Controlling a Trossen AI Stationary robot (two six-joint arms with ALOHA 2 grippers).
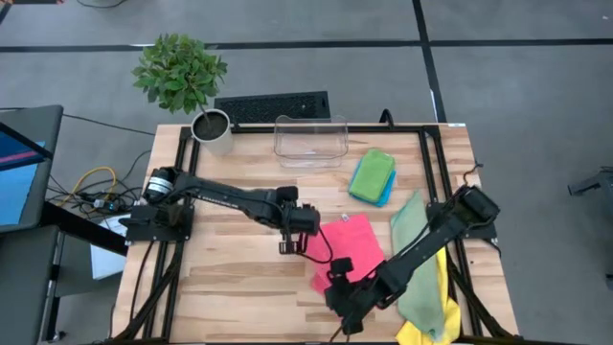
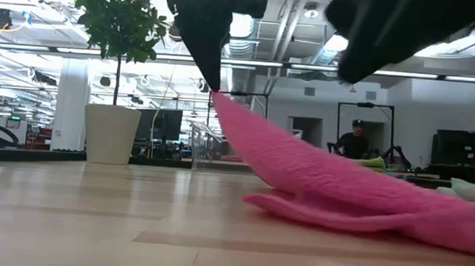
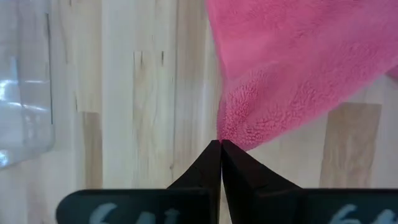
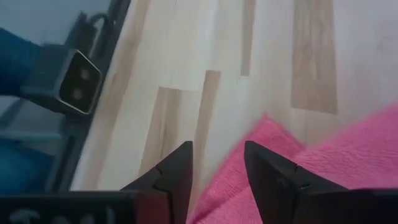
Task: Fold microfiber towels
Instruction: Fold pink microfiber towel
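**Pinching a pink towel corner, left gripper clenched, right gripper released**

Left gripper sits near worktop centre, at the left edge of the pink towel. Left wrist view: the two dark fingers meet tip to tip, clenched on the towel's corner. Low view: that corner is lifted off the wood, cloth sloping down from the fingertip to a bunched fold lying on the worktop.

Right gripper is at the near edge of the same towel, arm reaching in from the right side. Right wrist view: its fingers stand apart, released, with pink cloth showing between and beyond them. Whether the tips touch the cloth cannot be told.

Other towels:
- Bright green towel, folded, stacked on a blue towel whose edge shows at its right; both lie just right of the clear plastic bin.
- Pale sage towel, spread long down the right side, partly under the right arm.
- Yellow towel at the near right corner, touching the sage one.

Also on the worktop: a potted plant at the far left corner. A keyboard lies beyond the far edge.
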